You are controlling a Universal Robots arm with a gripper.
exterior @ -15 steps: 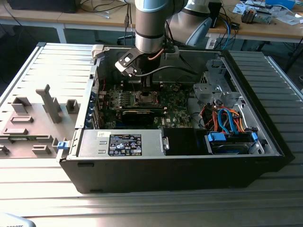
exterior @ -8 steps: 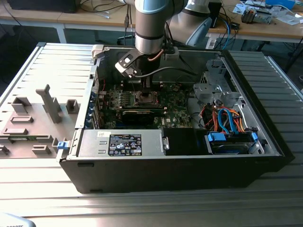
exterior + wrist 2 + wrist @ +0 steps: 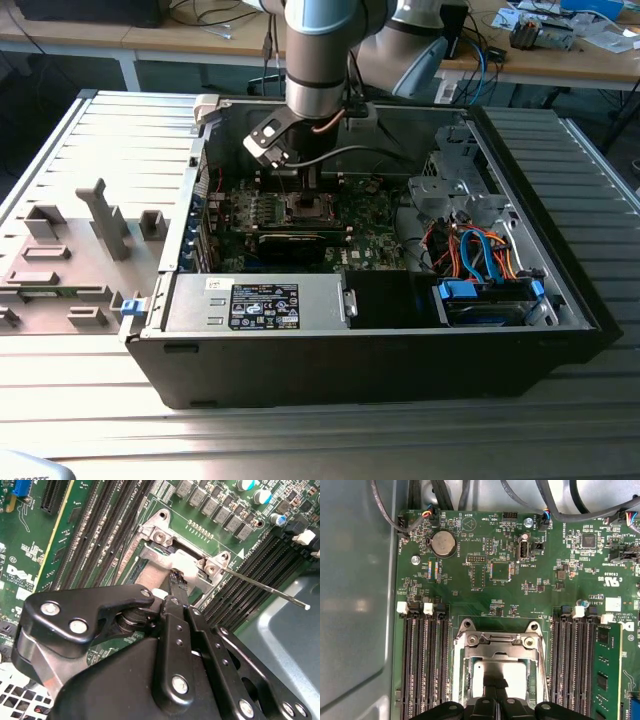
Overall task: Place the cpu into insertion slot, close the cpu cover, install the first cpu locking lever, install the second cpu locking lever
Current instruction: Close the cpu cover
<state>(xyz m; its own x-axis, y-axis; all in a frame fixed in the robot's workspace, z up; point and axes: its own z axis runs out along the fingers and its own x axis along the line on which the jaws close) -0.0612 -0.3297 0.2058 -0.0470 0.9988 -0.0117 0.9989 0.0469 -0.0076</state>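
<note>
Inside the open computer case (image 3: 400, 370), the cpu (image 3: 515, 672) sits in its socket on the green board (image 3: 470, 595); the cpu cover (image 3: 497, 651) appears still raised at one end of the socket; one locking lever (image 3: 265, 587) sticks out free, so the levers look left to do; my claw (image 3: 495, 684) is pinched narrow, holding nothing I can see, tips at the cpu's top.
</note>
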